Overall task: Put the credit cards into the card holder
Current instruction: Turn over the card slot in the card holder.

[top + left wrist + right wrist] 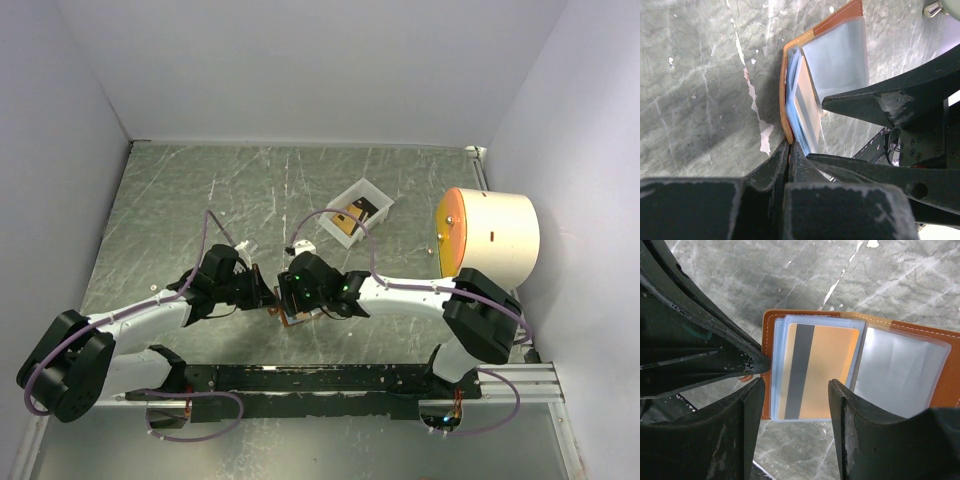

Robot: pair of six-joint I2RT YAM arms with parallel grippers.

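- left hand [790, 146] clamped on the card holder [837, 55] edge
- right hand [796, 407] spread apart over the pocketed credit card [827, 370]
- white tray [375, 200] beyond right hand

We see a lab test cell: plain white walls [300, 60] close around a grey marble-patterned tabletop [170, 200].

The left arm [140, 320] at lower left and the right arm [410, 292] at centre right have white link shells with bulky black joint housings, and a thin purple cable [213, 228] loops along each. Small green lights [345, 289] glow on a black wrist block near mid-frame, and a black rail [300, 378] carries both bases along the bottom. In the wrist views the fingers [735, 440] are matte black, tapered, and scuffed pale at their edges.
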